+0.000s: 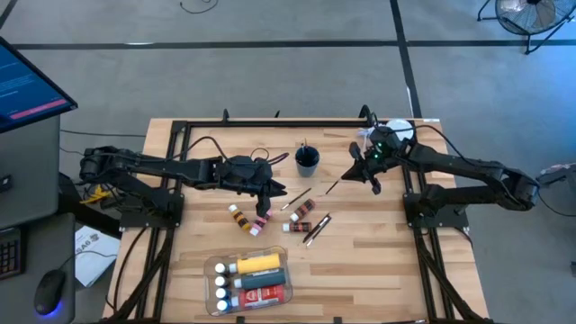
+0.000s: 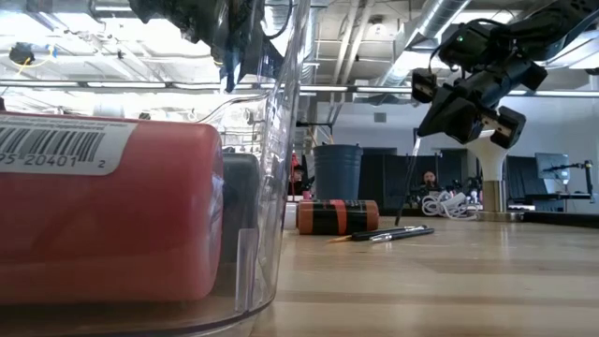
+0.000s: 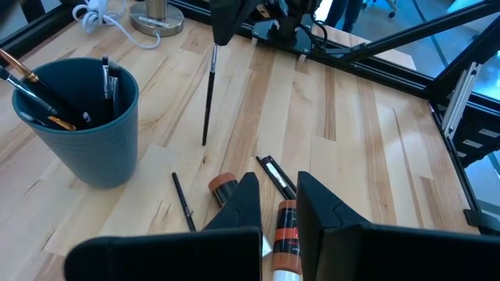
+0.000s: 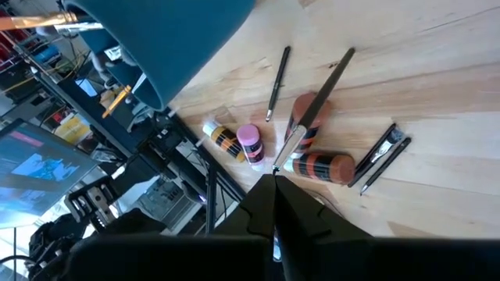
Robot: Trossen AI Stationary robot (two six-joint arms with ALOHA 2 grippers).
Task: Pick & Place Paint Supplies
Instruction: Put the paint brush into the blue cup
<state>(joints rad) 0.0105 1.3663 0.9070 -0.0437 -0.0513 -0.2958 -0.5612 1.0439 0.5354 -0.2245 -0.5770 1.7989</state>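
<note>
The right gripper (image 1: 372,176) was shut tight on a brush (image 1: 332,187), right of the cup (image 1: 307,161). The left gripper (image 1: 266,203) was closed and empty, over the tubes (image 1: 245,219).

Robotics lab or workshop, open industrial room. Bare ducts and pipes (image 2: 374,37) on the ceiling, strip lights, grey concrete floor (image 1: 270,81) with dark tape lines. Wooden table (image 1: 378,261) in a black metal frame carries two robot arms. Monitor (image 1: 27,85), keyboard and mouse (image 1: 49,290) at the side, floor fan (image 1: 531,13) in the corner.
</note>
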